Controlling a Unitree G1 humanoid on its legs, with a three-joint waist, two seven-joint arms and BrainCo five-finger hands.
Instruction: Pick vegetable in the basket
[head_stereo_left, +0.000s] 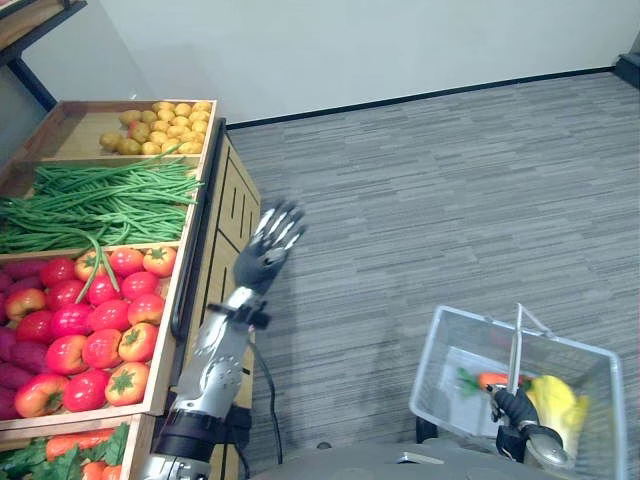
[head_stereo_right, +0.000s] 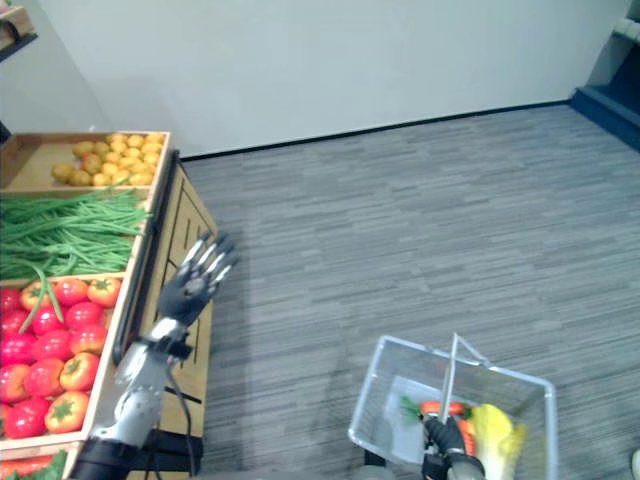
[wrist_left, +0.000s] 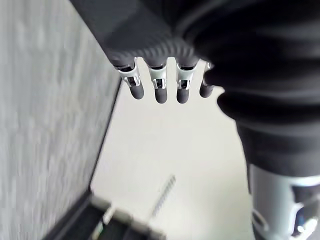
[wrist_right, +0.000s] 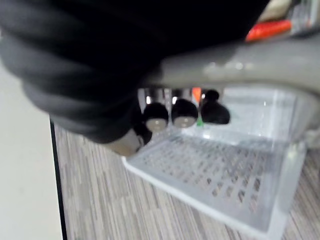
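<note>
A clear plastic basket (head_stereo_left: 436, 345) hangs at the lower right, over the grey floor. Inside it lie an orange carrot (head_stereo_left: 489, 380) and a yellow vegetable (head_stereo_left: 558, 402). My right hand (head_stereo_left: 514, 410) is shut on the basket's grey handle (wrist_right: 240, 60), with its fingers (wrist_right: 183, 113) curled under the bar. My left hand (head_stereo_left: 268, 250) is raised beside the wooden produce stand, empty, with its fingers (wrist_left: 160, 86) straight and spread. It hovers just off the stand's right side, near the tomatoes (head_stereo_left: 92, 320).
The stand (head_stereo_left: 205, 250) on the left holds small yellow produce (head_stereo_left: 165, 128) at the back, then green beans (head_stereo_left: 100, 200), tomatoes, and carrots with greens (head_stereo_left: 80, 448) nearest me. Grey carpet (head_stereo_left: 450, 200) stretches to a white wall.
</note>
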